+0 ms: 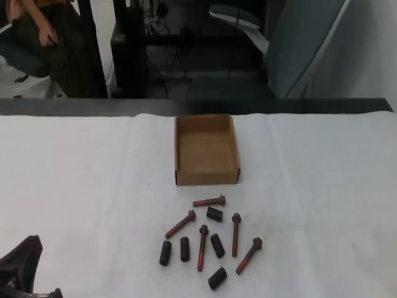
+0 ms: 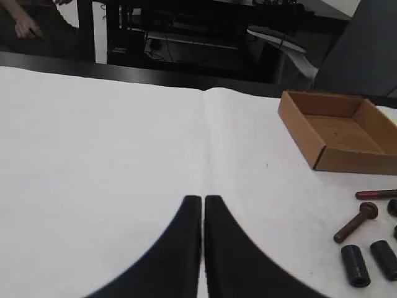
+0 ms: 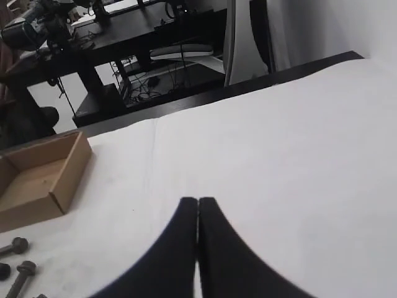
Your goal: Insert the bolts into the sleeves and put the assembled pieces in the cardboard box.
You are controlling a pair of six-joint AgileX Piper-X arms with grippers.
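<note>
The cardboard box [image 1: 207, 177] sits open-topped on the white-covered counter [image 1: 335, 205], about midway between the left and right edges and closer to the far edge than to the near one. Between the box and the near edge lie five reddish bolts and five short black sleeves, all loose on the counter, each piece on its own. One bolt [image 1: 209, 201] lies crosswise just in front of the box, with a sleeve [image 1: 214, 213] right beside it on the near side. A second bolt [image 1: 180, 224] slants to the left of that sleeve. A third bolt [image 1: 202, 248] and a fourth bolt [image 1: 236, 234] point toward the far edge, and a fifth bolt [image 1: 249, 255] slants at the right end of the group. One sleeve [image 1: 165, 252] and another sleeve [image 1: 185, 249] lie side by side left of the third bolt. A further sleeve [image 1: 217, 245] lies between the third and fourth bolts, and the last sleeve [image 1: 217, 278] lies closest to the near edge. The left jaws are pressed together tip to tip with nothing between them, over the counter to the left of the box. The right jaws are likewise closed on nothing, over the counter to the right of the box. A dark part of an arm [image 1: 18, 267] shows at the near left corner.
</note>
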